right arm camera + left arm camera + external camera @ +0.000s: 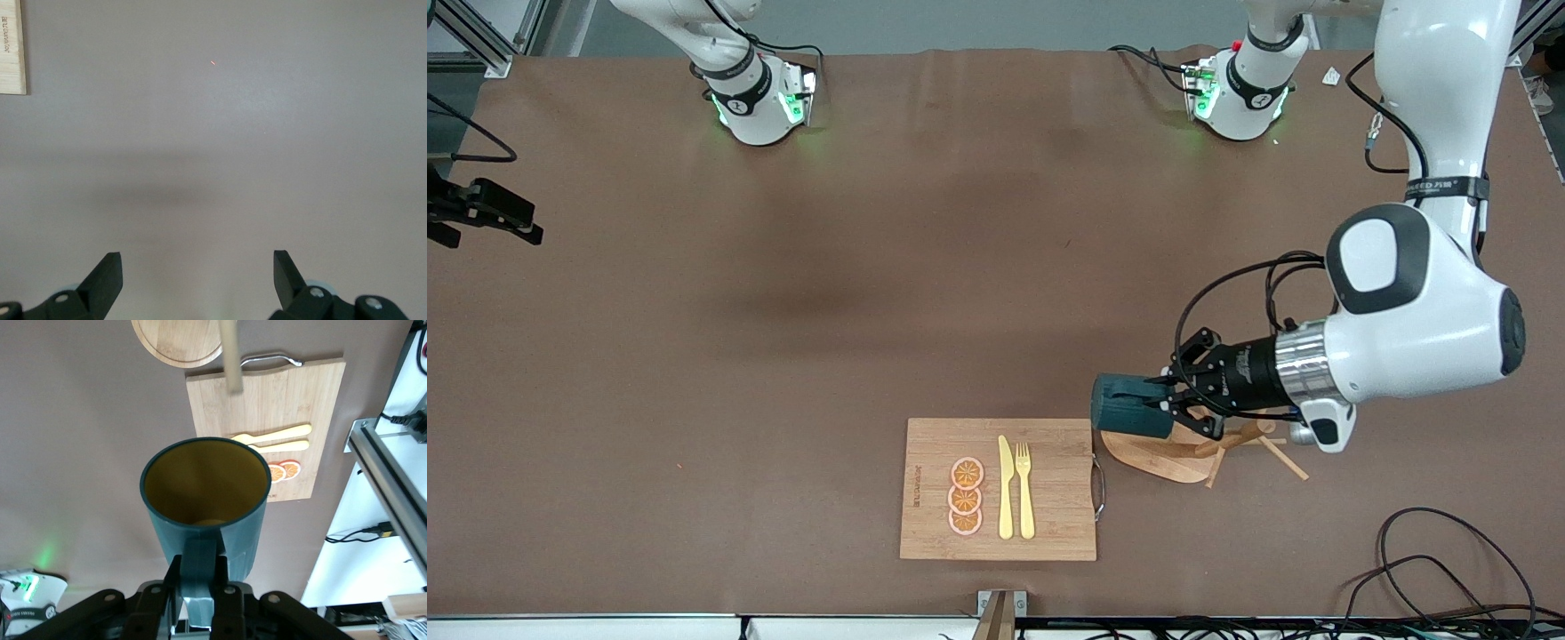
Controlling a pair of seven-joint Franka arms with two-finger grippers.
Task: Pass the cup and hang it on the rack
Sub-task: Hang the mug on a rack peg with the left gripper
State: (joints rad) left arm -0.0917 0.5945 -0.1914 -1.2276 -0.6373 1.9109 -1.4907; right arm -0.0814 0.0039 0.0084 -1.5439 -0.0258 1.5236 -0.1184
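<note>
The dark teal cup (1129, 404) with a yellow inside is held on its side in the air by my left gripper (1169, 400), which is shut on the cup's handle. It hangs over the oval base of the wooden rack (1152, 453), whose post and pegs lie partly hidden under the left wrist. In the left wrist view the cup (203, 493) fills the middle, the gripper (203, 587) clamps the handle, and the rack's base (177, 340) and one peg (230, 353) show past it. My right gripper (197, 267) is open and empty, up over bare table toward the right arm's end.
A bamboo cutting board (1049, 498) with a metal handle lies beside the rack, nearer the front camera. On it are three orange slices (966, 496), a yellow knife (1006, 487) and a fork (1024, 489). Loose cables (1432, 551) lie at the left arm's end.
</note>
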